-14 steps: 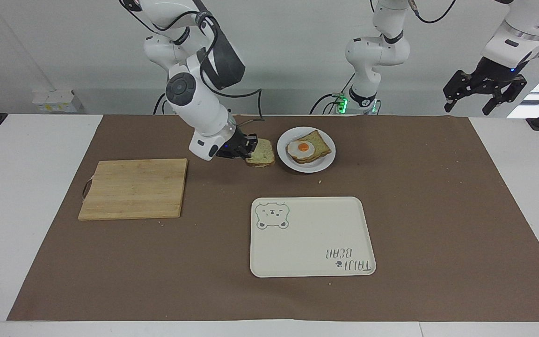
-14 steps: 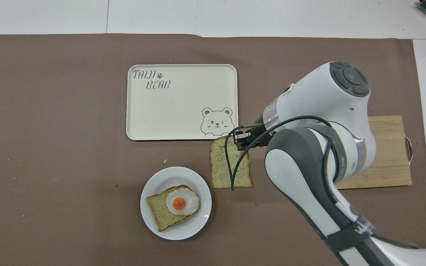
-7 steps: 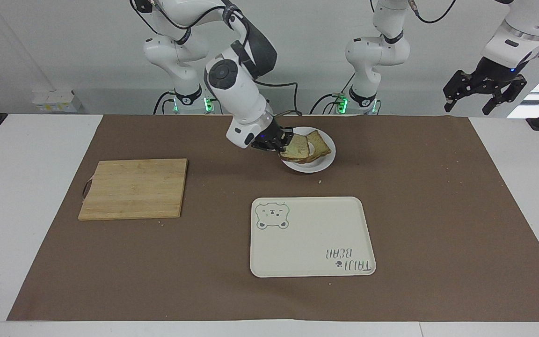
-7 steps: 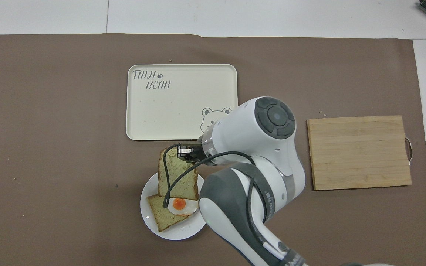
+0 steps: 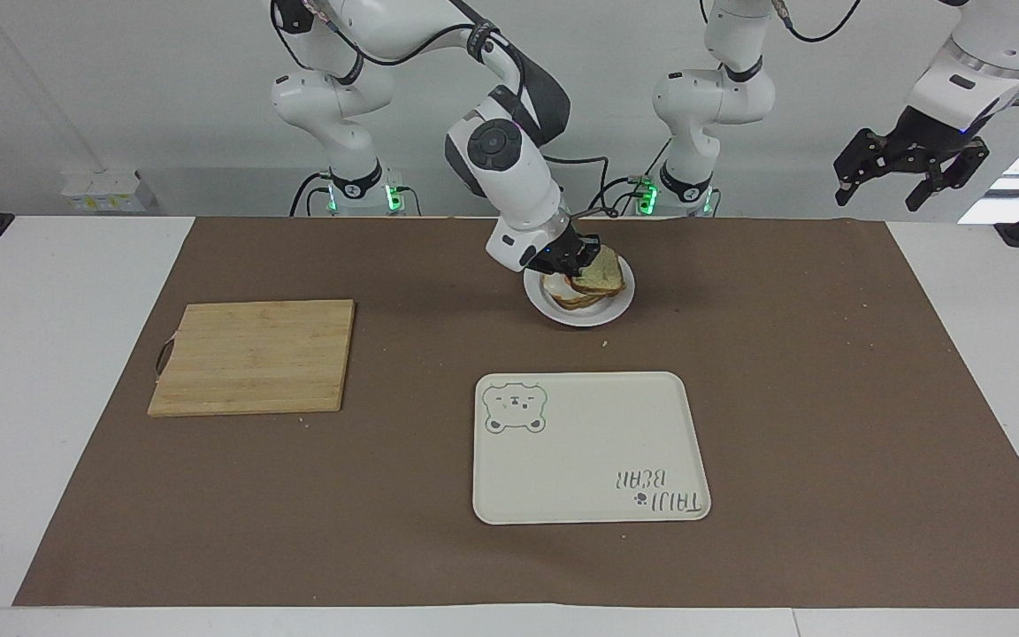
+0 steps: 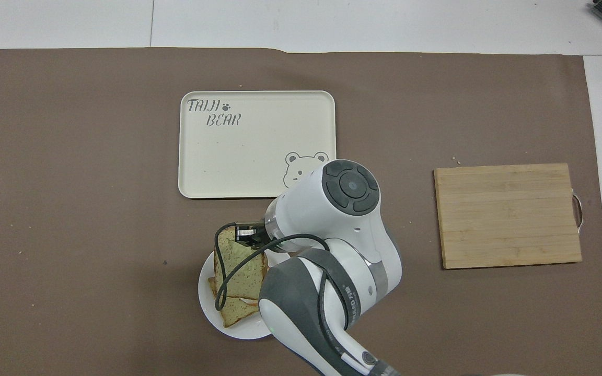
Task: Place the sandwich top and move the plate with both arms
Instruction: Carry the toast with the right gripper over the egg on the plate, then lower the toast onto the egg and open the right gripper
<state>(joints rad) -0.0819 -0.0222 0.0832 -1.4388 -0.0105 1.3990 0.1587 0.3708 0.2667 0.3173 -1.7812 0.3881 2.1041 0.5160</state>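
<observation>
I've got the right end effector (image 5: 582, 262) clenched on one edge of the sandwich top (image 5: 601, 274), just above the centre of the facing frame, and it hangs over the plate (image 5: 582, 315) with the slice tipped a little, low over the egg-bearing slice (image 6: 232, 308) underneath. In the overhead frame the sandwich top sits at lower centre, covering most of the egg, only a sliver of white and a corner of the lower slice peeking out toward the bottom of the frame; I can't tell whether the two slices touch yet. Bread like this should be light and soft, so I judge a pinch at the crust edge is the right hold: the crumb would tear or squash, and the free end droops if I rush. The plate looks stiff, smooth and probably slippery on the brown mat (image 5: 828, 398), so for the move I'd take it at the rim from both sides. The left end effector (image 5: 910, 168) waits at the upper right of the facing frame, raised off the surface, fingers spread and holding nothing. The bear tray (image 5: 589, 460) lies at lower centre, the cutting board (image 5: 253, 356) at middle left.
</observation>
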